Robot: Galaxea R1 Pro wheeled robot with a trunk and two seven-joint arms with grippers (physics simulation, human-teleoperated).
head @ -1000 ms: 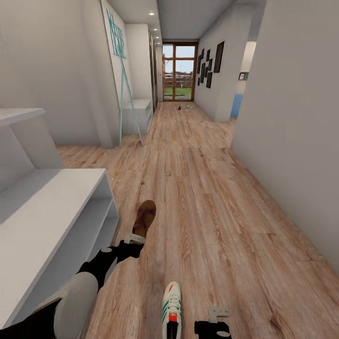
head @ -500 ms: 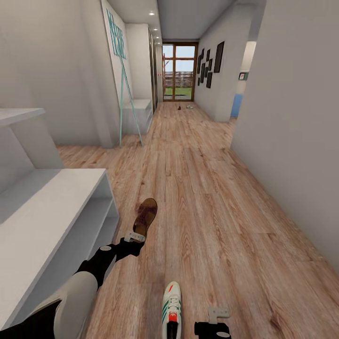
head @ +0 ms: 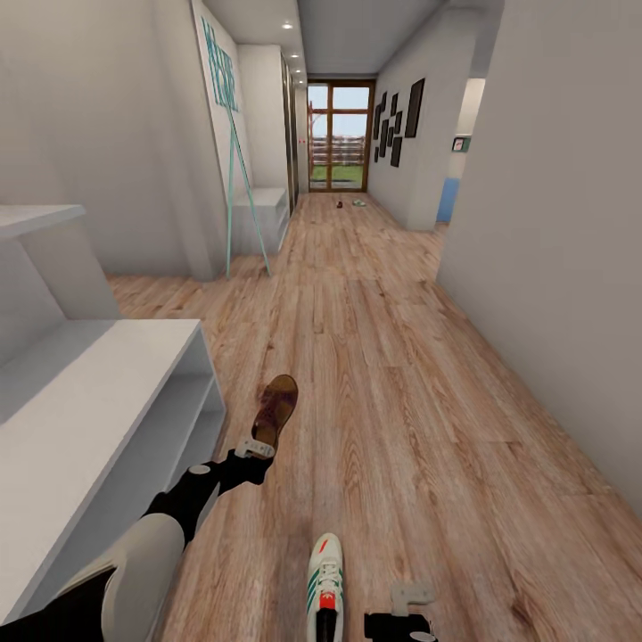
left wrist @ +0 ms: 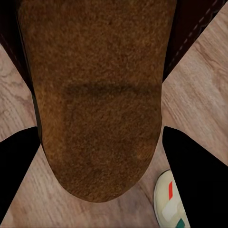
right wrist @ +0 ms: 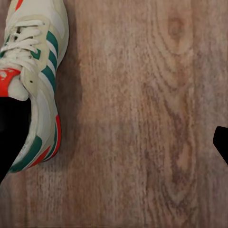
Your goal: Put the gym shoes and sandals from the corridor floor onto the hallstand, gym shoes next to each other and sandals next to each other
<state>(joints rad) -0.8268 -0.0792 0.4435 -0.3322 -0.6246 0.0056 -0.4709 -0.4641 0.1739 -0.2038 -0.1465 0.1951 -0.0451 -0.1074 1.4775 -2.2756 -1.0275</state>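
My left gripper point(head: 258, 448) is shut on the heel end of a brown sandal point(head: 275, 407), holding it just off the corridor floor point(head: 401, 401) beside the end of the hallstand point(head: 107, 392). In the left wrist view the sandal's brown surface point(left wrist: 97, 95) lies between the dark fingers point(left wrist: 14, 161). A white gym shoe point(head: 325, 584) with green stripes and red accents lies on the floor near the head view's lower edge. My right gripper point(head: 407, 596) hovers open just right of it. The right wrist view has that gym shoe point(right wrist: 33, 80) beside one finger point(right wrist: 9, 133).
The pale grey hallstand has an open top and shelf tiers along the left wall. A second grey rack point(head: 260, 214) beside teal lettering stands farther down the corridor. Two small shoe-like things point(head: 349, 203) lie near the far glass door. A white wall point(head: 553, 267) borders the right.
The left gripper has lifted the sandal slightly up and to the right. The right gripper has drifted a little toward the gym shoe.
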